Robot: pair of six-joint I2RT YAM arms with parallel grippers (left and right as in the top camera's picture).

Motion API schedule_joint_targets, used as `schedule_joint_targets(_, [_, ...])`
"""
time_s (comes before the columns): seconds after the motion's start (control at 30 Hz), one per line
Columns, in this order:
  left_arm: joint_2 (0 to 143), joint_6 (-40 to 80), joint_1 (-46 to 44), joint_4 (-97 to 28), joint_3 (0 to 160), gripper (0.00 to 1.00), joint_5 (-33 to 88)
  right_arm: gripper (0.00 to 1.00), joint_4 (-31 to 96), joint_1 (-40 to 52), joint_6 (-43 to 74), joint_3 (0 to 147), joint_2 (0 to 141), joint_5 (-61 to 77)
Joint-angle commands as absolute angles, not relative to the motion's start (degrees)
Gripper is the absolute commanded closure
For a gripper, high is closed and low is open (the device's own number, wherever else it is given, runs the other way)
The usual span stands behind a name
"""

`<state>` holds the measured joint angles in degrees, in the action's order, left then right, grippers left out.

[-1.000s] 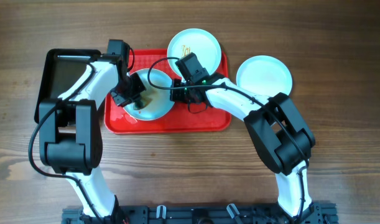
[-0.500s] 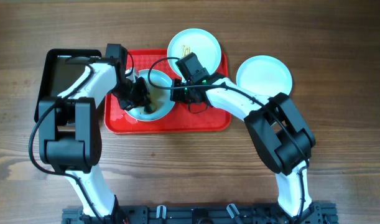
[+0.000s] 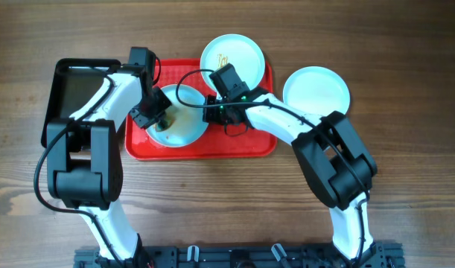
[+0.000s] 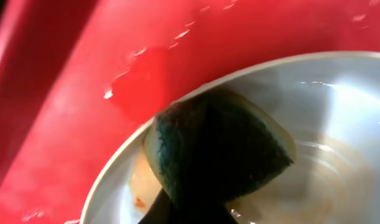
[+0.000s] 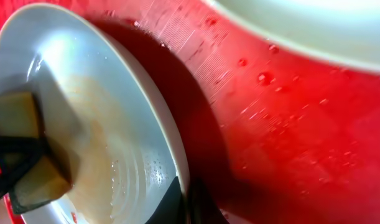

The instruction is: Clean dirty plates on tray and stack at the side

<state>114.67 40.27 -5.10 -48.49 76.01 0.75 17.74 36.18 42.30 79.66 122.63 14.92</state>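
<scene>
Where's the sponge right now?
The green-and-yellow sponge is held by the left gripper against the left rim of the pale round plate on the red plastic tray's left half.

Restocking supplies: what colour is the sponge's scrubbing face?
The sponge face is dark green; left wrist view shows it best.

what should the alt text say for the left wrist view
A dark green and yellow sponge, held from below by the left pincer, presses on the inside edge of a pale plate smeared with brownish sauce. The plate sits on a wet red tray.
</scene>
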Motion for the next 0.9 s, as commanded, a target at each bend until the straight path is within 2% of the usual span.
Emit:
schedule_joint_targets(0.0, [118.08, 37.93, -4.4, -52.25, 73.19, 0.96, 5.54, 0.96, 18.52, 35.92, 42.02, 79.5, 124.33, 14.09])
schedule_joint_targets(0.13, [118.08, 21.87, -4.38, -52.71, 73.19, 0.96, 26.72, 0.96, 18.7, 35.92, 42.0, 79.5, 124.33, 14.24])
schedule_joint_targets(0.3, [118.08, 18.39, -4.32, -47.09, 73.19, 0.96, 33.91, 0.96, 18.76, 35.92, 41.95, 79.5, 124.33, 14.24])
schedule_joint_targets(0.47, [118.06, 18.46, -2.22, -42.68, 75.22, 0.96, 33.82, 0.96, 19.22, 35.92, 41.95, 79.5, 124.33, 14.22])
schedule_joint_targets(0.6, [116.99, 18.44, 1.43, -50.78, 85.14, 0.96, 33.1, 0.96, 20.21, 35.92, 40.73, 79.5, 124.33, 14.24])
schedule_joint_targets(0.73, [113.75, 20.01, 1.93, -56.4, 91.96, 0.96, 25.34, 0.96, 20.45, 35.92, 40.51, 79.5, 124.33, 14.28])
schedule_joint_targets(0.87, [108.12, 26.44, 1.85, -58.81, 92.55, 0.96, 12.4, 0.96, 20.86, 35.83, 38.92, 79.68, 124.18, 16.01])
